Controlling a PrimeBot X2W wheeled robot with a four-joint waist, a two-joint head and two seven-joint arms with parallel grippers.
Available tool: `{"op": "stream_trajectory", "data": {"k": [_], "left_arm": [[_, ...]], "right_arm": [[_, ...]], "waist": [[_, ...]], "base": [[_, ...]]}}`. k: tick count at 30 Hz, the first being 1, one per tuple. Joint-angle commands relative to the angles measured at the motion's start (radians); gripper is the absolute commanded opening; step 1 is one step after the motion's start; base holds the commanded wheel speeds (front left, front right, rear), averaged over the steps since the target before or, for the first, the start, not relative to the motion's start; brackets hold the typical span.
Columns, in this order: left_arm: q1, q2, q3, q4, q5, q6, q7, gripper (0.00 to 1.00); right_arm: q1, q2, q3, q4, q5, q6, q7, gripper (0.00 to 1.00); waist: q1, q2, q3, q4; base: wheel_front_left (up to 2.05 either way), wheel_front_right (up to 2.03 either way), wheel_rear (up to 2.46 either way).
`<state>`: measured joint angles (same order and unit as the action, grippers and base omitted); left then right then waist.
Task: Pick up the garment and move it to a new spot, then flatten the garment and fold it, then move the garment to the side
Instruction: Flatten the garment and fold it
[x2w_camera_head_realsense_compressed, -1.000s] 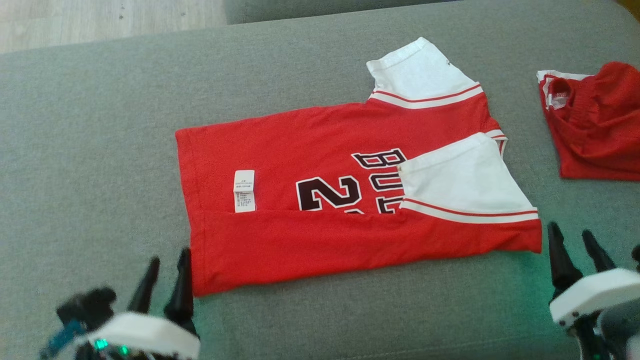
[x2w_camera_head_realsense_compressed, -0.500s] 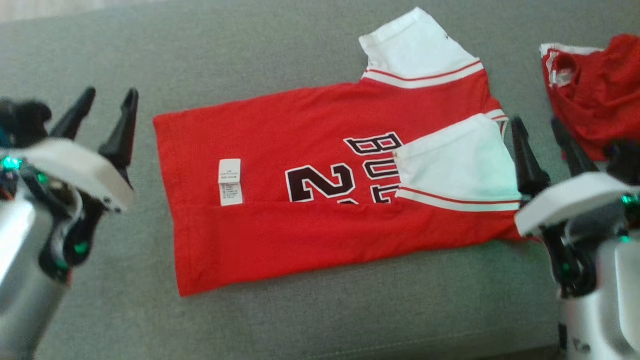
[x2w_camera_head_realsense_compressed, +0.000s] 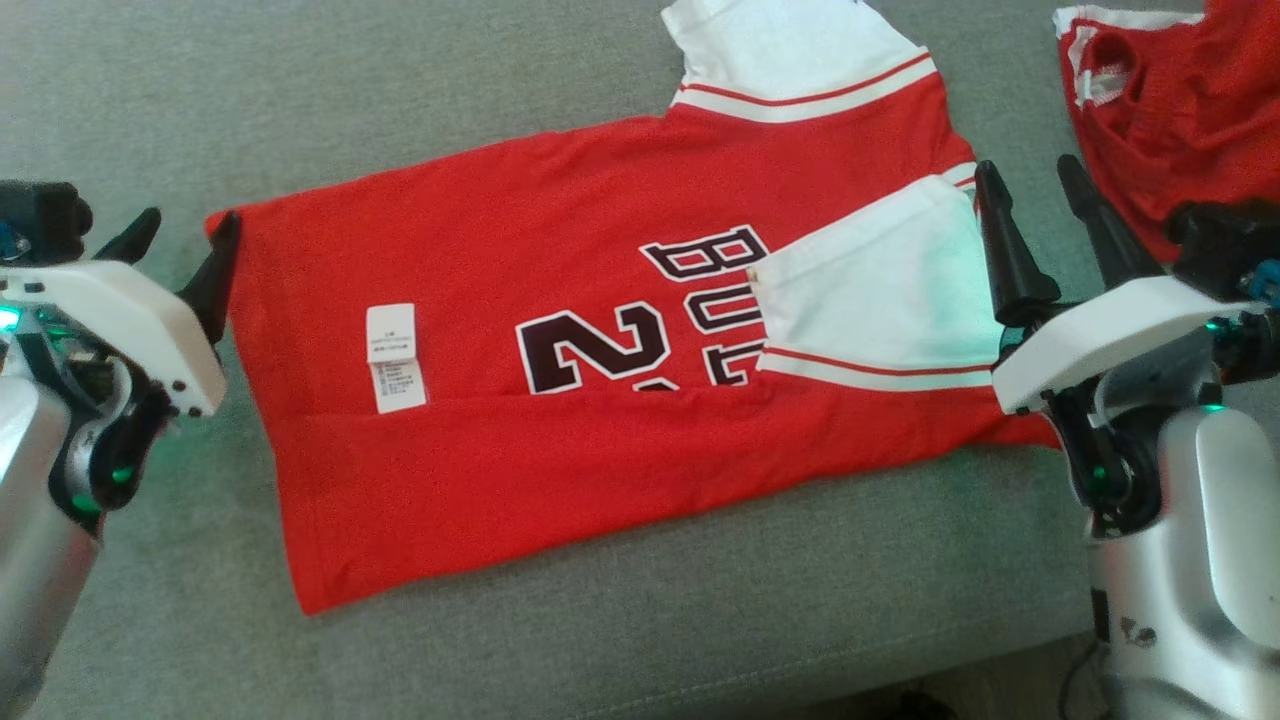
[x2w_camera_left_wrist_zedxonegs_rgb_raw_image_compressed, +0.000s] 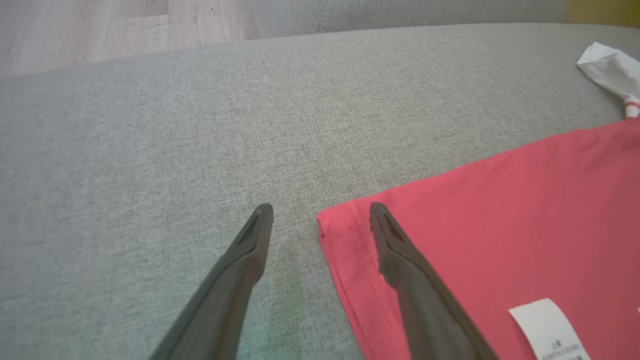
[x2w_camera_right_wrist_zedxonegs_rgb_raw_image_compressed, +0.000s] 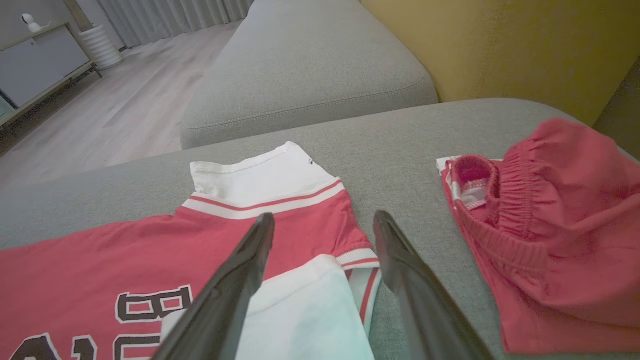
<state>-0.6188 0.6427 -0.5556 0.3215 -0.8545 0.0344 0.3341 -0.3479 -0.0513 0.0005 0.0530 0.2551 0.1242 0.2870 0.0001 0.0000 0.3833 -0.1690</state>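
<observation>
Both left fingers (x2w_camera_head_realsense_compressed: 215, 270) and right fingers (x2w_camera_head_realsense_compressed: 1005, 250) gape empty by the jersey (x2w_camera_head_realsense_compressed: 500, 300); right wrist view adds curtains (x2w_camera_right_wrist_zedxonegs_rgb_raw_image_compressed: 165, 15).

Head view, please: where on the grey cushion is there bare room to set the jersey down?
Widest free patch: the cushion left of and beyond the jersey, past the left hand. A narrower strip runs along the near edge. Crowded: the gap between jersey and red shorts, where the right hand stands.

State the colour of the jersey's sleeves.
The sleeves are white with a thin red stripe; clearest in the head view.
</observation>
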Motion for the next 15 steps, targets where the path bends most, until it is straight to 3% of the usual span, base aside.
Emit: {"op": "stream_trajectory", "data": {"k": [1,14,15], "left_arm": [[-0.051,0.053,0.048,-0.015,-0.010,-0.001,-0.005,1.00],[-0.065,0.059,0.015,0.014,-0.014,-0.023,0.052,1.00],[-0.067,0.058,0.009,0.013,-0.013,-0.027,0.060,0.84]], "right_arm": [[-0.034,-0.013,0.025,-0.029,0.006,0.007,-0.012,1.00],[-0.077,-0.027,0.036,-0.005,0.019,0.007,-0.020,1.00],[-0.082,-0.028,0.037,-0.005,0.019,0.007,-0.019,1.00]], "waist": [[-0.0001,0.0000,0.009,-0.008],[-0.0001,0.0000,0.043,-0.028],[-0.0001,0.0000,0.045,-0.027]], "base": [[0.00,0.00,0.00],[0.00,0.00,0.00],[0.00,0.00,0.00]]}}
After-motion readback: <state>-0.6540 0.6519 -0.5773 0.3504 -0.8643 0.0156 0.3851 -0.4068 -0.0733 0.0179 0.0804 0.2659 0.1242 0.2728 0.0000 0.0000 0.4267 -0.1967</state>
